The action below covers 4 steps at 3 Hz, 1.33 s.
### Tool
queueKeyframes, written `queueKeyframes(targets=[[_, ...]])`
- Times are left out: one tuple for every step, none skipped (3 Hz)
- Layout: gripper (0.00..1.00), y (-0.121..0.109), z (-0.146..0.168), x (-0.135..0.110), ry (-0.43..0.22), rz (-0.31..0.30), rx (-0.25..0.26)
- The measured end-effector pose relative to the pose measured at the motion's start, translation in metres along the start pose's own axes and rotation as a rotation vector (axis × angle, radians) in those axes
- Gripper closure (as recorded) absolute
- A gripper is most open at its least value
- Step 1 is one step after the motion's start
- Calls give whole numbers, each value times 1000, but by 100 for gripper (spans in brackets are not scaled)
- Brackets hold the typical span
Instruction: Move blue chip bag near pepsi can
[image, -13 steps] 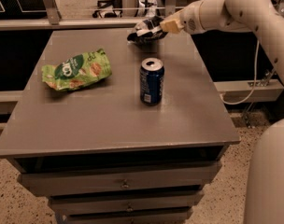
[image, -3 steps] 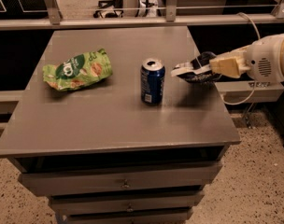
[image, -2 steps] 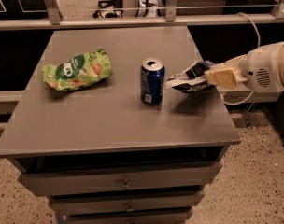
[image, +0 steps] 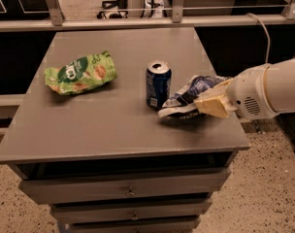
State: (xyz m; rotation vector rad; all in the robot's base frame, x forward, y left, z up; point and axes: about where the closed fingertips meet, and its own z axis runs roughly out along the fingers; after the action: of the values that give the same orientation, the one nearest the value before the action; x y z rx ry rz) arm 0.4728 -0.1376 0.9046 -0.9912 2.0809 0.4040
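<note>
The pepsi can [image: 158, 84] stands upright near the middle of the grey table [image: 108, 125], deep blue with a silver top. The blue chip bag [image: 188, 98] is dark blue and white and wrinkly, just right of the can, its lower edge at the tabletop close to the can's base. My gripper [image: 211, 102] reaches in from the right on the white arm and is shut on the bag's right side, its pale fingers [image: 213, 106] pinching the foil.
A larger bright green chip bag [image: 79, 73] lies on the table's left part. The table's right edge runs just under my arm. A rail [image: 138, 21] runs behind the table. Drawers [image: 128, 191] sit under the tabletop.
My gripper has carried the blue chip bag from the table's far edge toward the camera and right to beside the pepsi can, and has lowered it toward the tabletop over the last second.
</note>
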Motion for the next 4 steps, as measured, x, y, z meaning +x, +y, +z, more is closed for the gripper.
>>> queueKeyframes(targets=[[100,6,24,12,38,-17,-7],[100,3,44,24,52,-29,-17],[84,-3,52,28,44,-45,-35],[53,-15,50,36,32,-43,-43]])
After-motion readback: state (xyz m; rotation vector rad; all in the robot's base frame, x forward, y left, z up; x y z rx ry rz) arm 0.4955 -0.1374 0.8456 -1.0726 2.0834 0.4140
